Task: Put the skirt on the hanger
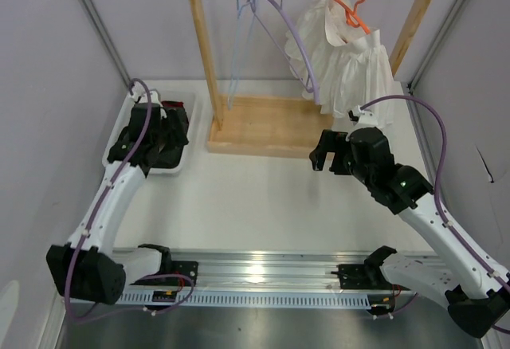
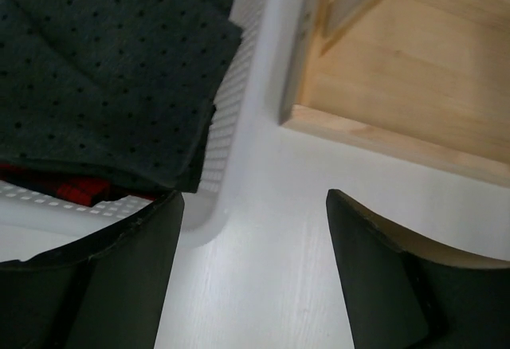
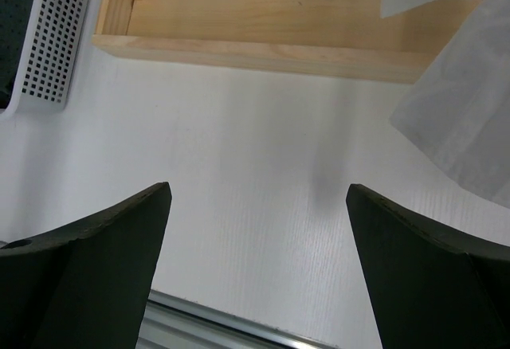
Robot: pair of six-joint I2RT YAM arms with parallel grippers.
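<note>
Left hand [image 2: 255, 198], spread, near skirt [image 2: 103, 70]

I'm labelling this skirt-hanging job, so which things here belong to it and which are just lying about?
Job: dark dotted fabric skirt; thin pale-blue wire hanger.
Lying about: thick lilac hanger; orange hanger; white ruffled garment; red-black plaid garment; white perforated basket; wooden rack.

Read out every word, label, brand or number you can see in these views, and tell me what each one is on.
No text can be read in any view.
The skirt shows only a dot pattern, no label.
The small dark board on the metal rail has marks too small to read.
</note>
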